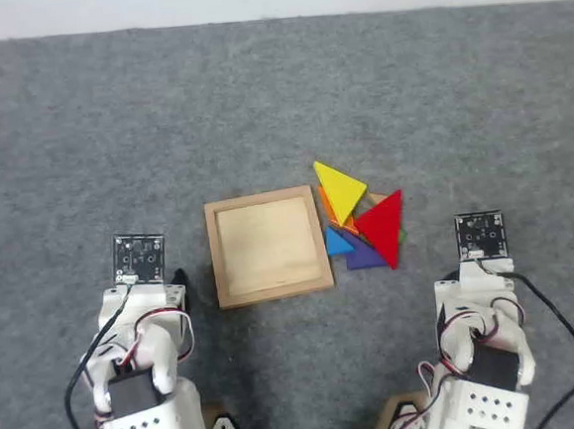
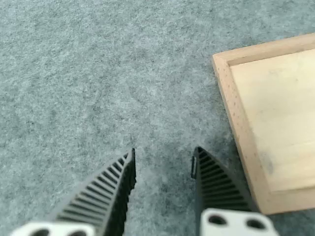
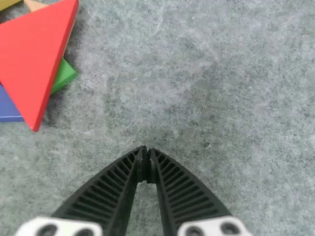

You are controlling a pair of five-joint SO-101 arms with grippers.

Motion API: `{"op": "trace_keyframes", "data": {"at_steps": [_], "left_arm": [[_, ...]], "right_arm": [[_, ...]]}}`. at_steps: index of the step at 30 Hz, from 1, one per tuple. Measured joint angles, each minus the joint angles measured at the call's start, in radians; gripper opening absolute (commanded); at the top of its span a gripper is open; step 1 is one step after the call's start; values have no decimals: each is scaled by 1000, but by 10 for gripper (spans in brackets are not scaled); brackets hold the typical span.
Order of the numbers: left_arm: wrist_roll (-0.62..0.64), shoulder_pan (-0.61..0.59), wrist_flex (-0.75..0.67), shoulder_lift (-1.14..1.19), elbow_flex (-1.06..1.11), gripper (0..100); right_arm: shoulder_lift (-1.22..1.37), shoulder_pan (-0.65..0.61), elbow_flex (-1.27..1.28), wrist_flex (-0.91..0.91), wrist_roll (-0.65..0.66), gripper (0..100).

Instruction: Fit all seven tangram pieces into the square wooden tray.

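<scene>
At the centre of the grey felt-covered desk (image 1: 277, 86), the square wooden tray (image 1: 215, 255) lies flat with its bare floor exposed. Just beside the tray's right rim, the tangram pieces form one overlapping heap. A large yellow triangle (image 1: 340, 190) lies at the far end and a large red triangle (image 1: 382, 227) lies uppermost on the right. A small blue triangle (image 1: 337, 241) sits nearest the tray, and a purple piece (image 1: 363, 256) lies partly beneath the red one. An orange piece (image 1: 325, 204) and a green piece (image 1: 402, 234) show only as slivers.

The left pincer (image 2: 165, 150) is released, its jaws standing apart over bare felt just left of the tray's rim and grasping nothing. The right pincer (image 3: 146, 148) is clenched, its ribbed fingers (image 3: 118, 182) meeting at the tips with nothing between them. It sits over the felt to the right of the heap, near the red triangle's tip but apart from it.
</scene>
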Motion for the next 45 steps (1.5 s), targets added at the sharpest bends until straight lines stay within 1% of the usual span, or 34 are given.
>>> {"op": "trace_keyframes", "data": {"at_steps": [15,17,19,21,23,29,32,35,42,45], "left_arm": [[0,0,0,0,0,191],[0,0,0,0,0,191],[0,0,0,0,0,191],[0,0,0,0,0,191],[0,0,0,0,0,191],[0,0,0,0,0,191],[0,0,0,0,0,191],[0,0,0,0,0,191],[0,0,0,0,0,191],[0,0,0,0,0,191]], "right_arm": [[0,0,0,-9,0,9],[0,9,-3,-11,20,10],[-2,20,-12,-9,71,37],[0,17,-41,11,87,83],[0,-15,-86,52,94,110],[2,-213,-206,74,77,112],[157,-269,-282,32,48,112],[350,-310,-431,3,-11,114],[1048,-477,-891,-31,-196,118],[1329,-534,-1048,-78,-292,169]]}}
